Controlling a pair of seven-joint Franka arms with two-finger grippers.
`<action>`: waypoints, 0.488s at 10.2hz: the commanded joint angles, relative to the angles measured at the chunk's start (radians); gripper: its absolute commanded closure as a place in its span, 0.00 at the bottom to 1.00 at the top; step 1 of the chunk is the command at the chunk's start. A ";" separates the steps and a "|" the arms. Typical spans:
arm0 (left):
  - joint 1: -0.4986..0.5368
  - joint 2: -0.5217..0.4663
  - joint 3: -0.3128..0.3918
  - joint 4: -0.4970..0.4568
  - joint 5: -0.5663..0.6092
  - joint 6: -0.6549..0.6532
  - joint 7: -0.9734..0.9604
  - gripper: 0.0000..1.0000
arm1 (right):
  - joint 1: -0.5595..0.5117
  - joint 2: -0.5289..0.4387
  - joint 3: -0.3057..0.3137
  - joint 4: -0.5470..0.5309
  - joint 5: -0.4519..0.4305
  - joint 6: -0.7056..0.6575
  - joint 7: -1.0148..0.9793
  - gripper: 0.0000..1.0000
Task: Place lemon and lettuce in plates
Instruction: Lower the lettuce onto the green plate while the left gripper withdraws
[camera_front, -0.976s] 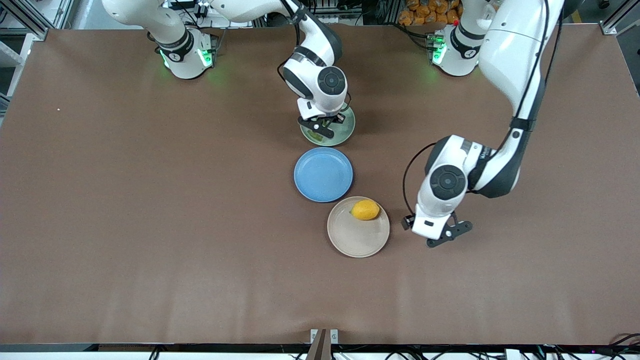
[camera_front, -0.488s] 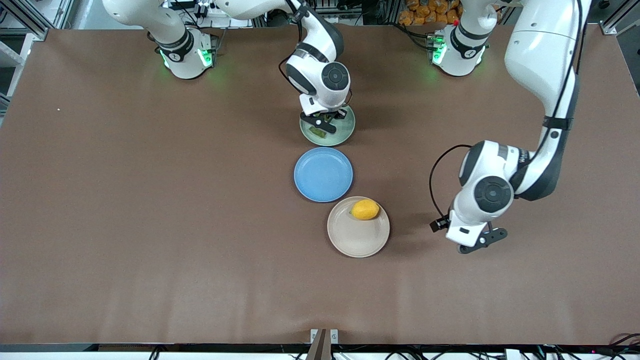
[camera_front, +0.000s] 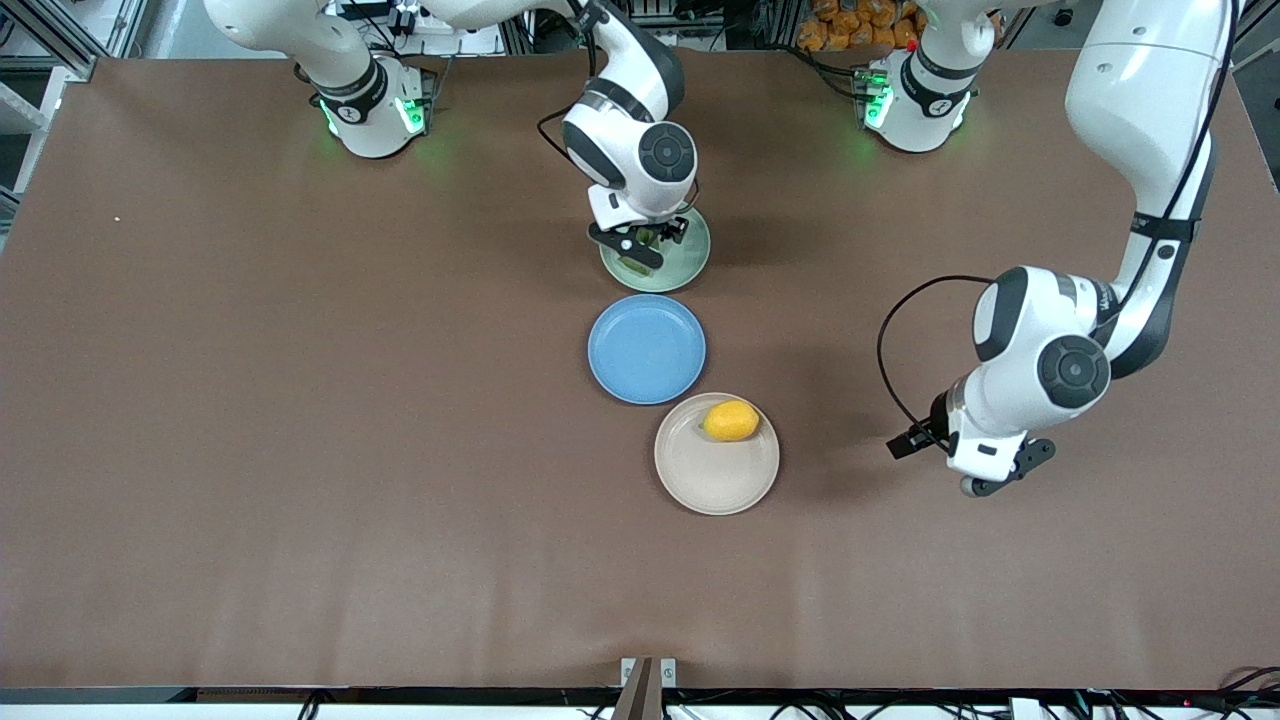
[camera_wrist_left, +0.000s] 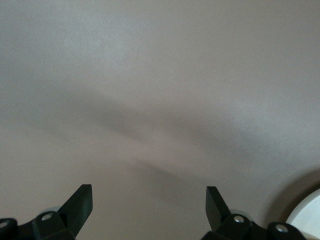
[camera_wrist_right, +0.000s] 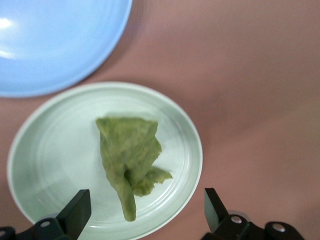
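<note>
Lettuce (camera_wrist_right: 131, 160) lying loose in the mint plate (camera_wrist_right: 40, 150), toward its middle, touched by nothing. Lemon (camera_front: 731, 420) resting in the beige plate (camera_front: 710, 485), close to the rim at about one o'clock. Both pieces seemingly home, so probably only the pull-away left to do.

Right gripper (camera_front: 637, 243) well above the mint plate, jaws spread wide and empty, one finger to each side of the leaf. High enough now for swinging off: a sideways sweep at this height clears the ragged edge and the shallow rim.

Left gripper (camera_front: 1000, 472) over bare table (camera_front: 300, 400), at about three o'clock of the beige plate and well apart from it, jaws wide apart and holding nothing; still moving.

Leaf dull dark green, crumpled and folded on itself, limp, likely light enough to cling to a finger pad. Lemon smooth-oval with a pointed tip, apt to roll. Plates round, glossy, low-rimmed. Blue plate (camera_front: 647, 350) between the two: mint at its twelve o'clock, beige at its five. Table covering matte brown
</note>
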 joint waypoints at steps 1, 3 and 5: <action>0.017 -0.148 -0.029 -0.229 -0.033 0.138 -0.015 0.00 | -0.078 -0.048 0.011 0.032 -0.016 -0.104 -0.049 0.00; 0.021 -0.178 -0.045 -0.266 -0.033 0.157 -0.022 0.00 | -0.152 -0.058 0.011 0.082 -0.016 -0.215 -0.085 0.00; 0.024 -0.185 -0.042 -0.266 -0.032 0.155 -0.009 0.00 | -0.233 -0.092 0.011 0.095 -0.018 -0.307 -0.180 0.00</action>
